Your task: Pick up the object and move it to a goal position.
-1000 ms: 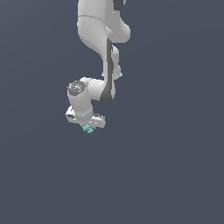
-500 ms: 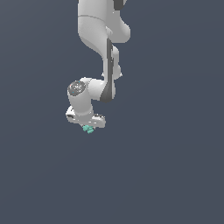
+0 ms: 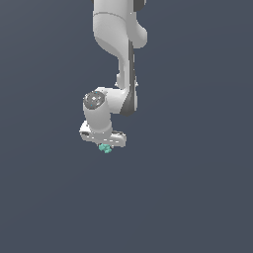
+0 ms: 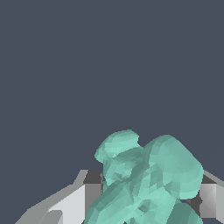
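Transport is my step now: my gripper [image 3: 105, 144] clamps the teal lumpy object [image 4: 146, 179], calling next for a steady carry goalward.

No readable text, labels, brand marks, numbers or signs appeared in either view. The white jointed robot arm [image 3: 118, 59] carried no lettering on its smooth shell, and its white claw [image 3: 104, 145] bore none either. The tiny teal-green lumpy clustered piece [image 4: 144, 179] showed only plain faceted colour, with nothing printed on it. The flat dark grey-blue surface [image 3: 197, 197] behind everything was unmarked.
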Motion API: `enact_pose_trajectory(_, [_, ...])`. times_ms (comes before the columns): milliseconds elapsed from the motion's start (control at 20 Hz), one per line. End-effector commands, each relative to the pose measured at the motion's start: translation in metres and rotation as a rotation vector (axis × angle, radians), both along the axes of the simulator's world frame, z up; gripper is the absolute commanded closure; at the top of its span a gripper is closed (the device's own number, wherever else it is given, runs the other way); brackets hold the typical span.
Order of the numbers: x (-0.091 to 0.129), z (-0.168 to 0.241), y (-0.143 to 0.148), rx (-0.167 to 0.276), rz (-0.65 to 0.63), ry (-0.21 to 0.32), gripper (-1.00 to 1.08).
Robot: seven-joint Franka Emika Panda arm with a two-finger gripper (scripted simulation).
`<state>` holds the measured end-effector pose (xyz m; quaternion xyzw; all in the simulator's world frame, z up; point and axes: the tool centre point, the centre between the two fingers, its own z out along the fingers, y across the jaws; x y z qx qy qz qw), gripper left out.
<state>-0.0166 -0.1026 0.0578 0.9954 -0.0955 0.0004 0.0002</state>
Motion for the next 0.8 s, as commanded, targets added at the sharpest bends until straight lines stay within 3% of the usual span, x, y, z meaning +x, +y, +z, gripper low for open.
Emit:
enact_pose_trajectory(0, [0.012, 0.009, 0.016, 0.0, 0.001, 0.0, 1.08])
enact_pose_trajectory(750, [0.095, 0.067, 0.125, -0.001, 0.0, 0.0, 1.08])
